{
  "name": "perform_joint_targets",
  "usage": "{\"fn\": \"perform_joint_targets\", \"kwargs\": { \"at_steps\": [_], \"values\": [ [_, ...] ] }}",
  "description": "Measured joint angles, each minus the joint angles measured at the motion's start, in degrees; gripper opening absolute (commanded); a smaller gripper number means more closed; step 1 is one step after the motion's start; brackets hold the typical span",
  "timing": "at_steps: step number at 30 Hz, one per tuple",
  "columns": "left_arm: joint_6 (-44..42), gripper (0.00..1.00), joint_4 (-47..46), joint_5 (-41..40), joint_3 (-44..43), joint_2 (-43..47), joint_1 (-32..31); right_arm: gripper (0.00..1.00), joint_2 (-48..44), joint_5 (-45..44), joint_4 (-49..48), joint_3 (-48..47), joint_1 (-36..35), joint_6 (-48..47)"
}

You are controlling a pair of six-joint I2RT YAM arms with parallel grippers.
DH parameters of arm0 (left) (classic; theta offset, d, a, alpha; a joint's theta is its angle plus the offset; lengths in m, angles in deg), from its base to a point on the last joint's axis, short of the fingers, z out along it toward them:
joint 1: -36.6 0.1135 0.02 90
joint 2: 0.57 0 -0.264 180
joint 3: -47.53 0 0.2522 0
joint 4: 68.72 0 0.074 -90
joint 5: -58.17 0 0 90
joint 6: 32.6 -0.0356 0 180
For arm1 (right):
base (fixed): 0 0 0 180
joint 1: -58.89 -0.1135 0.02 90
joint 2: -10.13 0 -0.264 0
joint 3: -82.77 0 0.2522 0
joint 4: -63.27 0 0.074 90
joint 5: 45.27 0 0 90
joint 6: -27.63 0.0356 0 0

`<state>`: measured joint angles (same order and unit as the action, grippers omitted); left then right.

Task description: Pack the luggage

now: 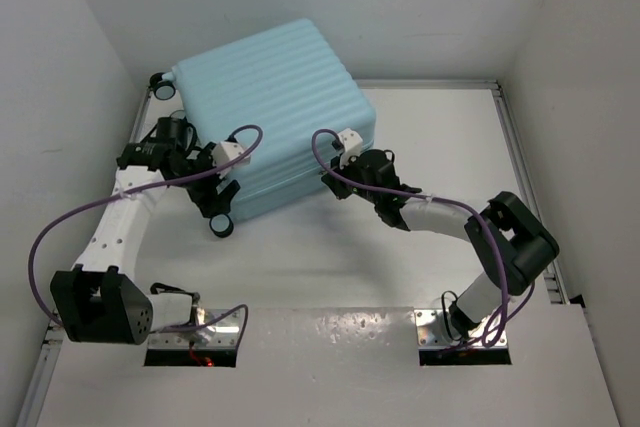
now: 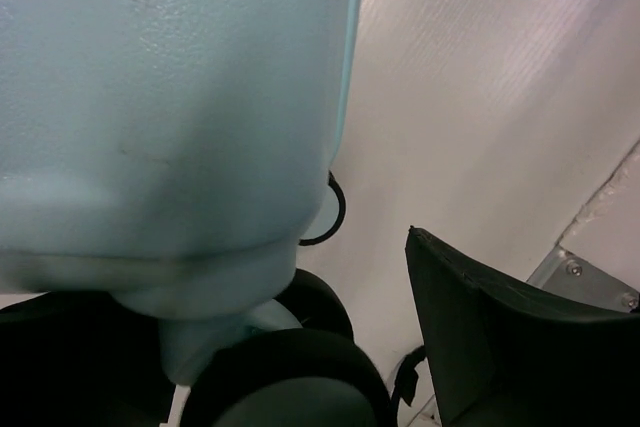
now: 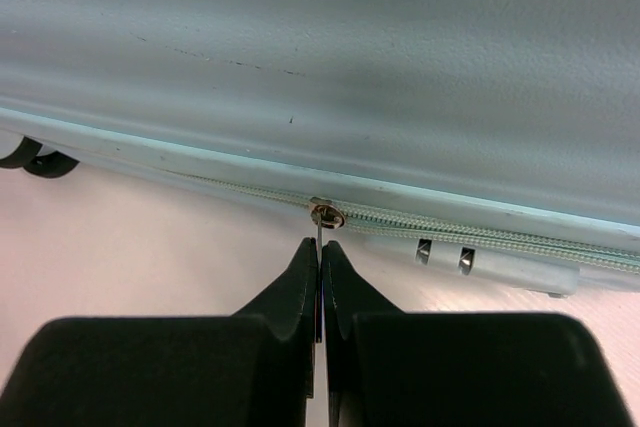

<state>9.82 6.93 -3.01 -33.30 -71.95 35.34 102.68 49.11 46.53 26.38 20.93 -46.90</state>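
The right tool [image 3: 320, 259] clamped the zip pull [image 3: 319, 233] on the luggage [image 1: 280, 97], seemingly to close it. The left tool [image 1: 217, 202] stood apart beside a wheel [image 2: 290, 377], probably bracing.

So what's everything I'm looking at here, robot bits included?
suitcase: one, pale blue, ribbed, lying flat at the table's rear left
wheels: two seen from above, black and white, at the suitcase's left corners
zip pull: one, metallic, on the suitcase's side seam
table: one, white, under everything
cables: two, purple, one looped along each arm
arms: two, white and black, bolted at the near edge
left gripper: one, black, open around the near wheel corner
right gripper: one, black, shut on the zip pull
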Motion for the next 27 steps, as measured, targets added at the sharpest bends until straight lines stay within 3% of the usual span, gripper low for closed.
{"fn": "perform_joint_targets", "kwargs": {
  "at_steps": [2, 5, 6, 7, 8, 12, 20, 27],
  "values": [
    [1.9, 0.83, -2.2, -2.3, 1.3, 0.0, -1.0, 0.00, 0.1, 0.0, 0.2, -0.2, 0.0, 0.0],
    [4.4, 0.64, -5.5, -6.4, 2.5, 0.6, -2.5, 0.00, 0.1, 0.2, 0.4, -0.4, 0.1, 0.0],
    [5.2, 0.49, -6.3, -7.6, 2.5, 0.7, -2.9, 0.00, 0.1, 0.2, 0.4, -0.4, 0.1, 0.0],
    [6.6, 0.41, -6.5, -8.6, 2.5, 0.8, -3.2, 0.00, 0.1, 0.2, 0.5, -0.4, 0.1, 0.0],
    [8.0, 0.24, -7.0, -9.1, 2.5, 0.9, -3.3, 0.00, 0.1, 0.2, 0.6, -0.4, 0.3, 0.0],
    [7.4, 0.00, -7.2, -10.2, 2.6, 0.9, -3.9, 0.00, 0.1, 0.2, 0.8, -0.4, 0.9, -0.1],
    [-1.6, 0.00, -4.7, -9.8, 2.9, 1.4, -0.7, 0.00, -1.6, -0.3, 4.2, -0.3, 4.9, -0.8],
    [-15.0, 0.00, 1.0, -7.9, 0.2, -2.5, 10.7, 0.00, -3.4, -1.7, 7.3, 0.1, 11.3, -2.4]
  ]
}}
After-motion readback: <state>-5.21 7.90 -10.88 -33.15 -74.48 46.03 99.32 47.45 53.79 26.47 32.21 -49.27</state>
